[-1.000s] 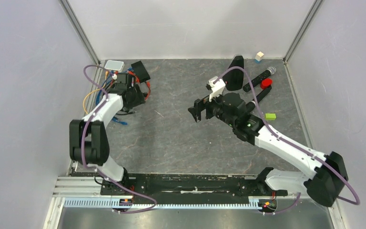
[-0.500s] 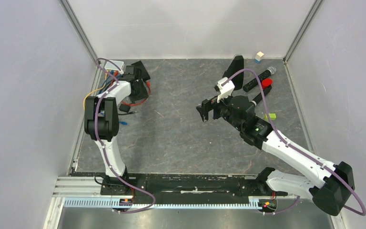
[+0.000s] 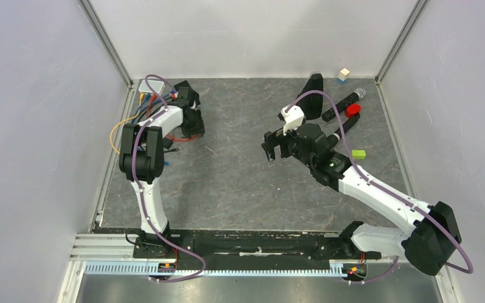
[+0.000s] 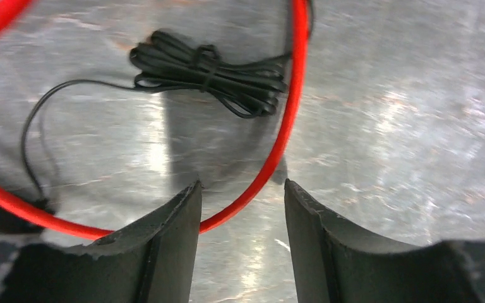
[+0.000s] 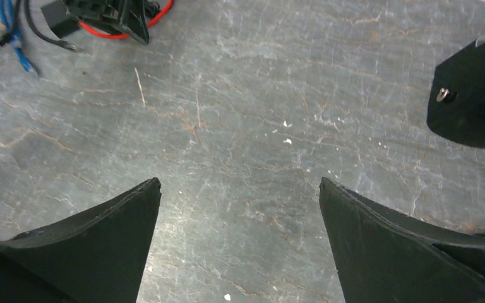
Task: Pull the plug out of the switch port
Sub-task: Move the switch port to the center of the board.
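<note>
Red cable runs between the left pincer's parted jaws.

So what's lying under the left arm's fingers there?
A red cable crosses the grey table in the gap between the open fingers, with a tied black cord bundle beyond. The fingers cover the cable's lower stretch, so where it leads stays hidden.

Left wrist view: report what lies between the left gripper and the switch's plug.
A red cable crosses between the left gripper's fingers, and a bundled black cable lies on the table beyond. The switch itself is outside this view.
</note>
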`<control>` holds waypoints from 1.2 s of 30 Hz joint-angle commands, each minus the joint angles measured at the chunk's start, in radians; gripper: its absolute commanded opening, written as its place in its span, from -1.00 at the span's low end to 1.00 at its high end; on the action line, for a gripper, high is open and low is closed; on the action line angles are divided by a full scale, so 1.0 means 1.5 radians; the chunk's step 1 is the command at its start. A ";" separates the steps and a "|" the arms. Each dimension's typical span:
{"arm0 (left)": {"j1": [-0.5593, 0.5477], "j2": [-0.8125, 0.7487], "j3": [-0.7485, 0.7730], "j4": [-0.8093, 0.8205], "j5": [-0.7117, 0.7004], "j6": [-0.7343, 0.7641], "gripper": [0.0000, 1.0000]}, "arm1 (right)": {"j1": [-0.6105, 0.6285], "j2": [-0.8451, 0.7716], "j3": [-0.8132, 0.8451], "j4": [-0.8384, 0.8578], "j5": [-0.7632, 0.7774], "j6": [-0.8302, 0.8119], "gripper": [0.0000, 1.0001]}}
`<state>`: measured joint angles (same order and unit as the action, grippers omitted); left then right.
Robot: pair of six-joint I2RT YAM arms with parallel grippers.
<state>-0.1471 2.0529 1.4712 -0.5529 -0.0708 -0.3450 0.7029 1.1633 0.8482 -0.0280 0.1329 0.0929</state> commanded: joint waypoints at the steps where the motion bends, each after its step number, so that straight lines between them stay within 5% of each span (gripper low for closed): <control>1: -0.023 -0.007 -0.031 0.005 0.128 0.029 0.11 | -0.011 0.016 0.029 -0.009 -0.005 -0.002 0.96; 7: -0.025 -0.089 -0.016 0.033 0.234 0.032 0.21 | -0.027 0.029 0.026 -0.014 -0.012 0.004 0.96; 16: -0.008 -0.171 0.034 -0.046 -0.027 0.070 0.62 | -0.046 0.049 0.024 -0.015 -0.026 0.015 0.96; 22: 0.041 -0.138 0.036 -0.105 -0.111 0.065 0.63 | -0.054 0.063 0.025 -0.015 -0.042 0.019 0.96; 36: 0.085 -0.046 0.024 -0.081 -0.068 0.050 0.63 | -0.072 0.094 0.027 -0.022 -0.069 0.017 0.96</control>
<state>-0.0235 1.9388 1.4864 -0.6655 -0.1631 -0.2817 0.6060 1.2980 0.8486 -0.0788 0.0479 0.1158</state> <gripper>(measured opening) 0.818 0.979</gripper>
